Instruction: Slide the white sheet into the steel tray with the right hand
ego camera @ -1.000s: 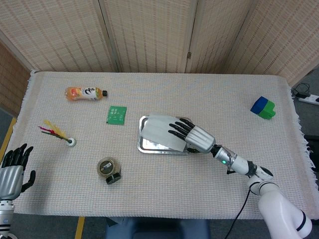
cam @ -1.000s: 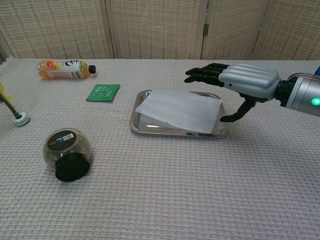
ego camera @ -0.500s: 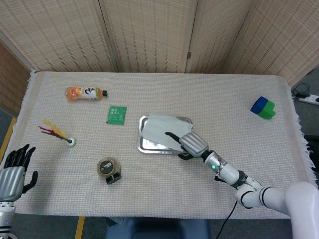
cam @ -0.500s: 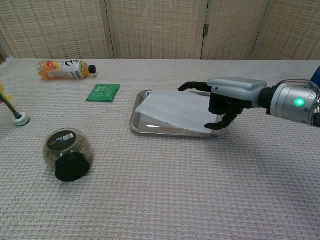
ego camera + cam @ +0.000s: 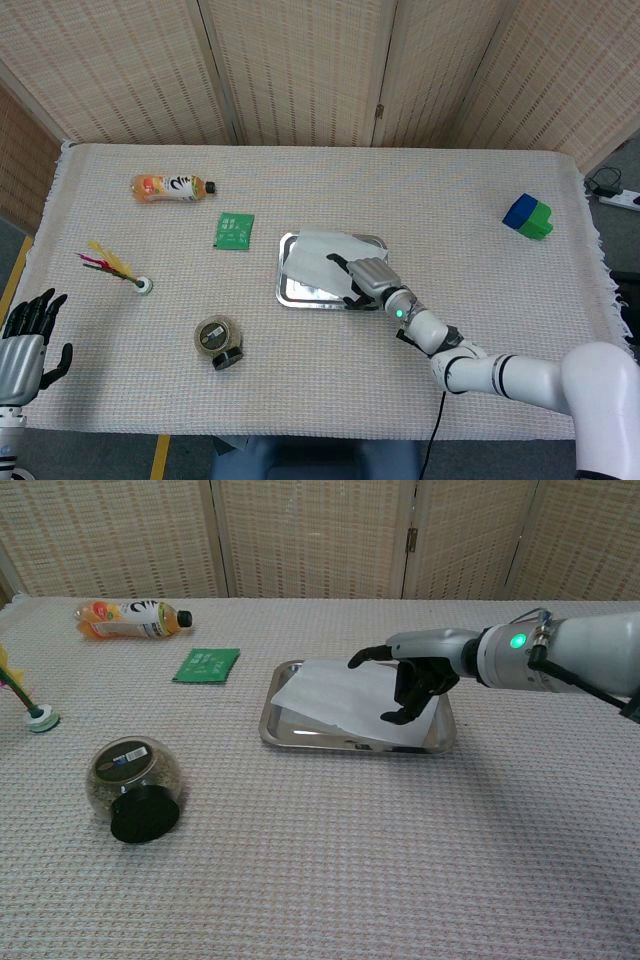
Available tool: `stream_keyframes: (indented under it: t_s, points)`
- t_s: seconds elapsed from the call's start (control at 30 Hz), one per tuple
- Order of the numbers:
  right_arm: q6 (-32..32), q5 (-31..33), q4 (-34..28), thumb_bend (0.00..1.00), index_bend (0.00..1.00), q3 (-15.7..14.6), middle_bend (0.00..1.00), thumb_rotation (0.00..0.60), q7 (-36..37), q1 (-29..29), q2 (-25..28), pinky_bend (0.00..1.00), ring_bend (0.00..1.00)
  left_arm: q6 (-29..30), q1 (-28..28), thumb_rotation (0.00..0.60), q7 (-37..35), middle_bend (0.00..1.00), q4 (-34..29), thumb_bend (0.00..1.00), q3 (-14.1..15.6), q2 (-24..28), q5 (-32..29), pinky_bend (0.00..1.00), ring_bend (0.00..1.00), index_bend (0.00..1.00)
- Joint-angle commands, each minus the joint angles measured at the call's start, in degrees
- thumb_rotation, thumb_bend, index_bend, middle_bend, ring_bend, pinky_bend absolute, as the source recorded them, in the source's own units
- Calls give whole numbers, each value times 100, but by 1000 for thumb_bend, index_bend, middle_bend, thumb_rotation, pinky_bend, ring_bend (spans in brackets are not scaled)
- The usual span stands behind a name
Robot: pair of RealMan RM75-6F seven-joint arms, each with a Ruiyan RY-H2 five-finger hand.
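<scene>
The steel tray sits mid-table. The white sheet lies across it, its left part hanging over the tray's left rim and tilted up. My right hand hovers over the right half of the sheet, turned on its side. One finger points left, the others are curled, and the thumb tip reaches down to the paper. It holds nothing. My left hand rests open off the table's near left corner, seen only in the head view.
An orange bottle lies at the far left. A green packet lies left of the tray. A round jar is near the front, a feathered toy at the left edge, and a blue-green block far right.
My right hand came in from the tray's right side over the sheet, turned from flat to edge-on and curled its fingers. The sheet stayed where it was in the tray.
</scene>
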Motion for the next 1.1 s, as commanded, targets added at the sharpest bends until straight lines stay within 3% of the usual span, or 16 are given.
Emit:
stream_keyframes:
  t_s: [0.03, 0.27, 0.63, 1.1]
  points:
    - [87, 503, -26, 463, 0, 14, 1000, 600, -464, 287, -187, 1000, 993, 12, 6, 600, -34, 0, -2, 583, -2, 16, 12, 11, 0, 0]
    - [74, 1362, 141, 463, 0, 72, 1000, 600, -719, 556, -408, 1000, 996, 16, 13, 600, -98, 0, -19, 584, -5, 32, 17, 10, 0, 0]
    - [-431, 2456, 1009, 464, 0, 86, 1000, 600, -811, 1045, -772, 1000, 999, 265, 40, 600, -445, 0, 192, 583, -65, -41, 212, 60, 0, 0]
    - [-1046, 2993, 1720, 463, 0, -36, 1000, 600, -606, 1353, -1098, 1000, 998, 287, 29, 600, -649, 0, 303, 583, -106, -44, 226, 60, 0, 0]
